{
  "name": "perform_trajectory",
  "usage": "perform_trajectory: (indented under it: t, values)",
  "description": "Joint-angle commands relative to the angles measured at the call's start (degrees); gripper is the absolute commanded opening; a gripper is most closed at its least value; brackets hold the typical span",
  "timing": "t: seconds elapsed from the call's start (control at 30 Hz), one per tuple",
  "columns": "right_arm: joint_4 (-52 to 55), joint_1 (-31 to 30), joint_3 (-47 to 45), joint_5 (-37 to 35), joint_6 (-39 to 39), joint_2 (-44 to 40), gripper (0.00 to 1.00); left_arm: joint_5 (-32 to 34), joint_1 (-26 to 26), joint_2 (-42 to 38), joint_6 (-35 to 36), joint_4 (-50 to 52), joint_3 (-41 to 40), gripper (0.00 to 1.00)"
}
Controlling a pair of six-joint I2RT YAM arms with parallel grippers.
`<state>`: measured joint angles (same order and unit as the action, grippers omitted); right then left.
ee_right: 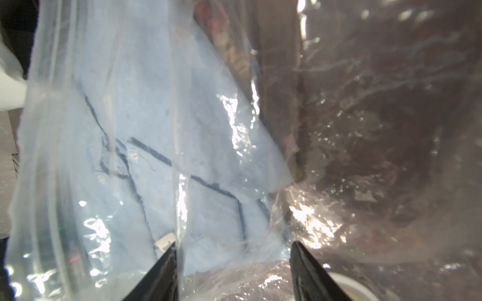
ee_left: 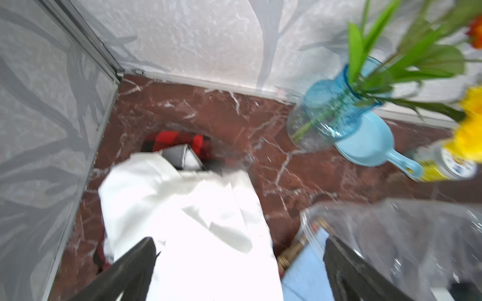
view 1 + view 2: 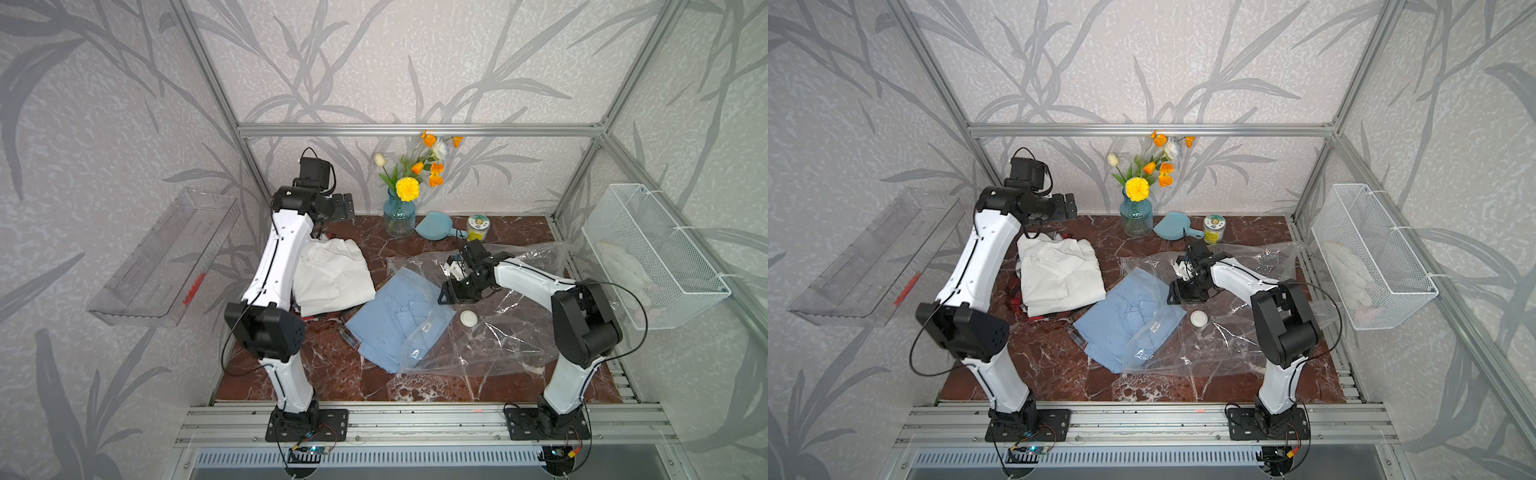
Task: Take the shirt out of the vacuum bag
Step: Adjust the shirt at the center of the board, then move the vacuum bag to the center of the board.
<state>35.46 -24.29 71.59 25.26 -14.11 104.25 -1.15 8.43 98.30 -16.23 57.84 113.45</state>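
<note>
The clear vacuum bag [image 3: 511, 332] [image 3: 1229, 345] lies crumpled on the right half of the table, its white valve [image 3: 468, 318] facing up. A folded light blue shirt [image 3: 395, 316] [image 3: 1125, 320] [image 1: 146, 130] lies at the bag's mouth, its right part under the plastic film. A white shirt [image 3: 332, 274] [image 2: 195, 221] rests outside the bag on a pile of clothes at the left. My right gripper [image 3: 446, 296] [image 1: 234, 246] hovers low over the bag beside the valve, jaws apart, film and blue cloth below them. My left gripper [image 3: 343, 208] [image 2: 240, 241] is raised above the white shirt, open and empty.
A blue glass vase [image 3: 398, 216] with flowers, a light blue scoop [image 3: 434, 226] and a small jar [image 3: 477, 227] stand along the back wall. Plaid clothes [image 2: 177, 139] stick out under the white shirt. A wire basket [image 3: 652, 257] hangs on the right wall, a clear tray [image 3: 166, 262] on the left.
</note>
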Motion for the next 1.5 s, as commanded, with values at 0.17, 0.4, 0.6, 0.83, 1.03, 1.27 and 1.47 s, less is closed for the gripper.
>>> perform_trajectory:
  t: [0.17, 0.4, 0.6, 0.83, 1.03, 1.27, 1.47]
  values:
    - [3.2, 0.6, 0.0, -1.3, 1.1, -2.7, 0.67, -8.0, 8.8, -14.3, -8.2, -4.2, -33.5, 1.0]
    - [2.3, 0.6, -4.1, -1.3, 0.5, -4.9, 0.68, -7.1, 12.7, -15.7, -10.2, -6.9, -47.0, 0.96]
    - [1.5, 0.6, -6.7, -1.4, 0.0, -6.0, 0.68, -4.9, 18.9, -12.0, -14.1, -12.8, -52.8, 0.91]
    - [1.6, 0.9, -7.3, -2.3, -0.2, -6.1, 0.68, -5.3, 26.6, -4.3, -18.4, -19.2, -55.8, 0.82]
    - [1.7, 3.0, -7.8, -2.9, -0.8, -8.9, 0.68, -10.0, 31.8, -0.3, -24.5, -26.5, -58.6, 0.77]
    - [3.9, 5.8, -7.1, -3.0, 0.0, -10.2, 0.69, -12.9, 38.7, 1.1, -30.6, -29.9, -56.3, 0.78]
    - [3.2, 5.8, -7.8, -2.4, 0.1, -8.3, 0.69, -5.1, 36.4, -6.2, -25.7, -18.0, -49.8, 0.89]
